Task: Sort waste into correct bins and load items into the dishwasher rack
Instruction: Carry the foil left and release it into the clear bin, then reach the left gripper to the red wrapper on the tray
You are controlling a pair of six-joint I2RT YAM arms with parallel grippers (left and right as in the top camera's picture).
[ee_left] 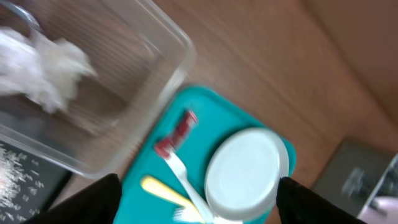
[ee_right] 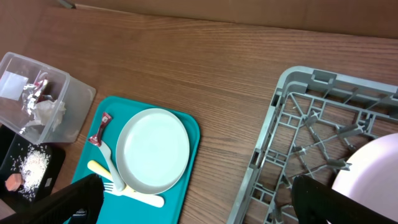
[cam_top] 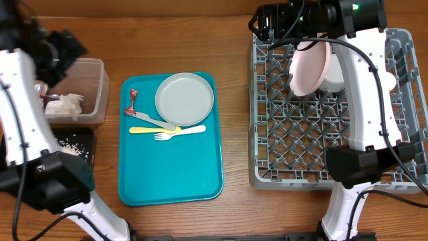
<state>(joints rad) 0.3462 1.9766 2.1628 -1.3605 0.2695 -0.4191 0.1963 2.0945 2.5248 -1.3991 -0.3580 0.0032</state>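
Shows the left gripper with fingers spread wide and nothing between them, up by the clear tub, which holds a crumpled white napkin and silver foil, next to the black tray strewn with loose rice and an orange cube. Shows the right gripper even wider and empty over the dishwasher rack, where the pinkish plate stands on edge just beside the white bowl. Has on the teal tray the grey-green plate, grey knife, yellow spoon, pale fork and a red-and-white wrapper.
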